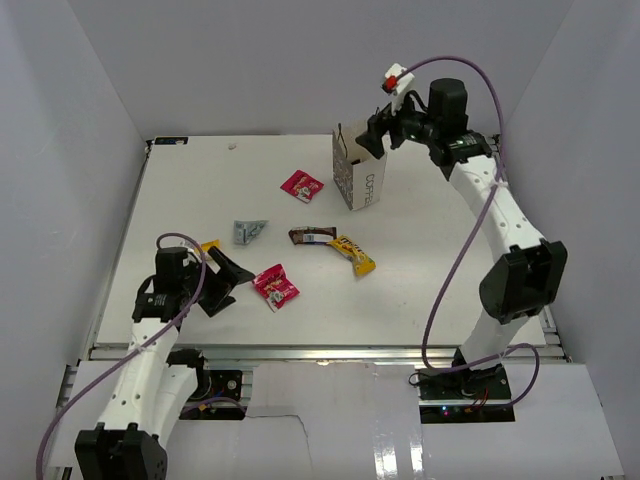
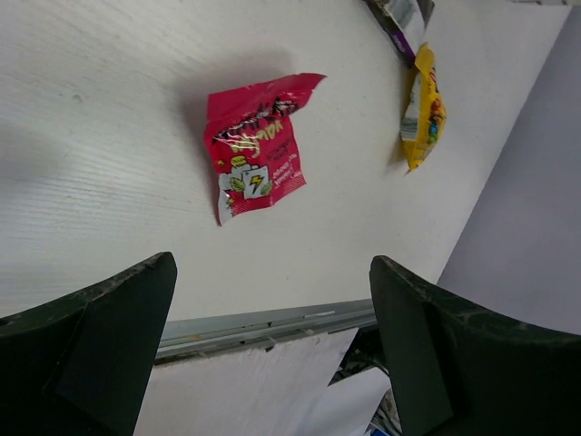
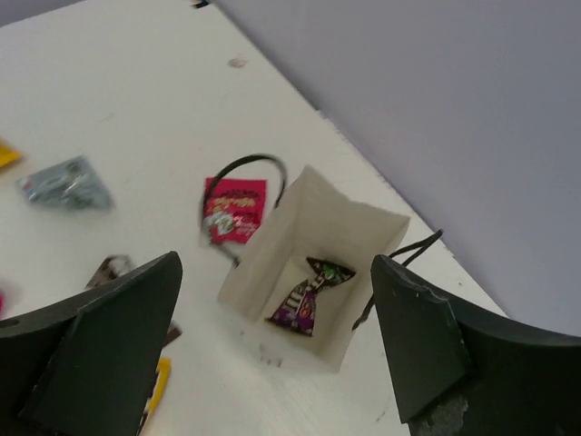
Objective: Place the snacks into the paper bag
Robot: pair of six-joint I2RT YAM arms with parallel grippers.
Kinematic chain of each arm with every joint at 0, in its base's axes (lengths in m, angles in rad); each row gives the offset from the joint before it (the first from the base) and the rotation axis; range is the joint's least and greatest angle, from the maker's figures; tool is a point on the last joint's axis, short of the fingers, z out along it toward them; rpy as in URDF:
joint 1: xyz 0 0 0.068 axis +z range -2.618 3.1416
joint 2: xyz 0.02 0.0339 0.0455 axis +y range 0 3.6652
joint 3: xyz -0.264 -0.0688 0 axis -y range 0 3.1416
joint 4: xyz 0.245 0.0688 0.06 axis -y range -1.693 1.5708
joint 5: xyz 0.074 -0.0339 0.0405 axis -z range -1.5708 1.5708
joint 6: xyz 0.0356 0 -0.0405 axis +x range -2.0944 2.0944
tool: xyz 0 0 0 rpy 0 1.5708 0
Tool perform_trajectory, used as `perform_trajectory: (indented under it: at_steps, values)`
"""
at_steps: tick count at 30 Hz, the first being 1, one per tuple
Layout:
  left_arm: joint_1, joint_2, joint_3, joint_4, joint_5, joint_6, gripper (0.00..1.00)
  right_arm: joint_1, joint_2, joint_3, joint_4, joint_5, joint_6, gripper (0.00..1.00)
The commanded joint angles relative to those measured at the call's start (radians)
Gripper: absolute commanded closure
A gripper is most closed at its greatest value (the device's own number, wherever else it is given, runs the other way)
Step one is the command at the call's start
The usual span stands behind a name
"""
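Packet in dark purple point(image 3: 307, 300) lies at the bottom of the upright paper bag point(image 3: 272, 238), far across the table point(image 1: 200, 190). My right gripper point(image 1: 378, 133) hangs above it, jaws wide and empty; my left gripper point(image 1: 228, 285), equally wide, hovers by a pink-red packet point(image 2: 256, 156).

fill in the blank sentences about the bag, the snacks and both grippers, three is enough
1. The right gripper hovers over the bag with its jaws ____.
2. Inside the bag lies the ____ packet.
3. In the left wrist view, the packet on the table ahead of the open left gripper is coloured ____.

Missing words: open; purple; pink-red
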Motion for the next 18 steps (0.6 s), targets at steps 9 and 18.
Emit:
perform_trajectory:
  at_steps: [9, 18]
  values:
    - [-0.247, 0.396, 0.123, 0.049, -0.342, -0.066, 0.02, -0.057, -0.538, -0.653, -0.437, -0.444, -0.531, 0.10]
    - [-0.407, 0.758, 0.240, 0.092, -0.484, -0.114, 0.09, -0.141, -0.737, -0.984, -0.433, -0.470, -0.514, 0.10]
